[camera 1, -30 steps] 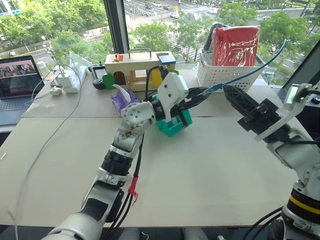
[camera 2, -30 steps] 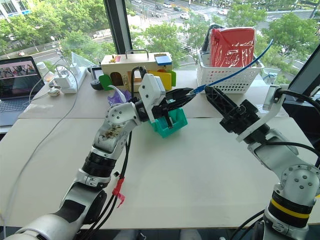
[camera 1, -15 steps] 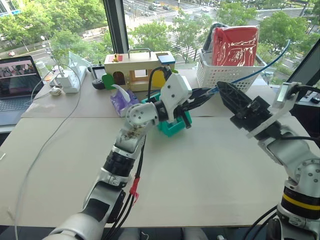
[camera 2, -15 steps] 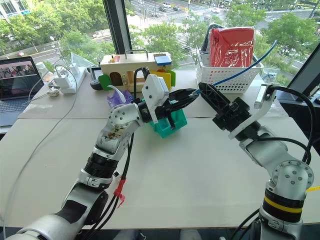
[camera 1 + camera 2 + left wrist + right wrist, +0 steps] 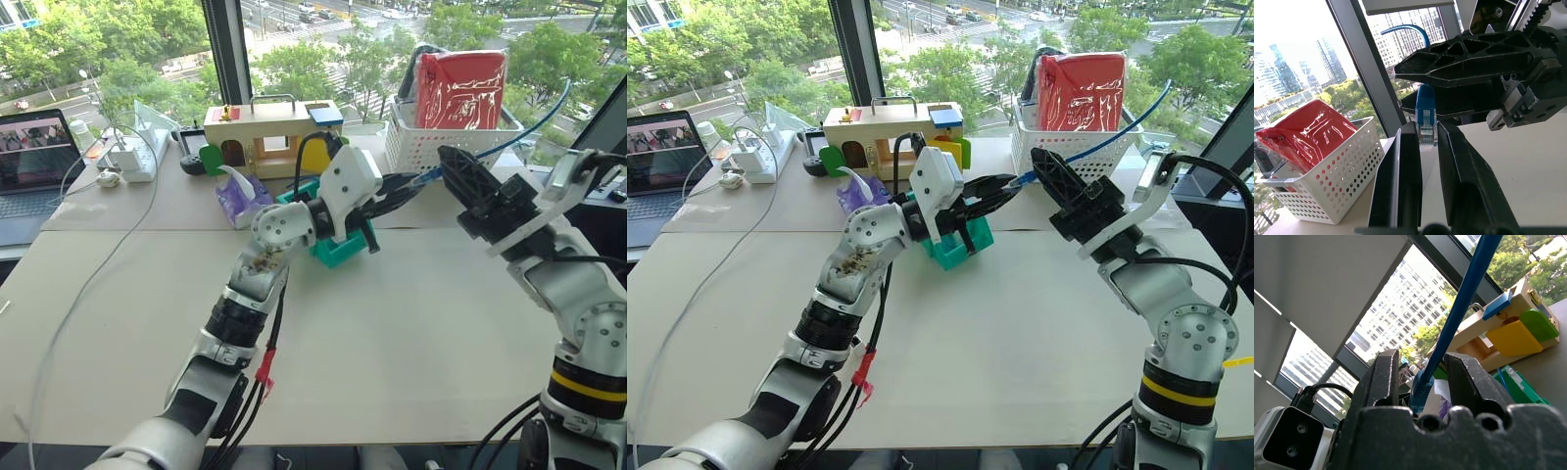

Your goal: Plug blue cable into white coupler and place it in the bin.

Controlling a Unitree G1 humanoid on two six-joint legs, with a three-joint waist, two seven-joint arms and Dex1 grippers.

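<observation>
My left gripper (image 5: 1422, 134) is shut on the clear plug at the end of the blue cable (image 5: 1426, 110), held up over the table. My right gripper (image 5: 1038, 157) meets it from the right. Its fingers (image 5: 1383, 377) are shut on the blue cable (image 5: 1464, 298) just behind the plug. From there the cable (image 5: 519, 132) arcs up and away to the right. The teal bin (image 5: 338, 253) stands on the table below and behind my left wrist, partly hidden by it. The white coupler lies on the table beside my left forearm, mostly hidden by the arm and its cables.
A white lattice basket (image 5: 431, 147) with a red package stands at the back right. A wooden toy house (image 5: 260, 132) and a purple pouch (image 5: 240, 196) sit behind the bin. A laptop (image 5: 34, 157), a power strip (image 5: 132, 157) and a white cord (image 5: 88, 284) lie at the left.
My right gripper's jaws were wide open around the cable and have closed onto it next to the plug. My left gripper has kept its hold and place.
</observation>
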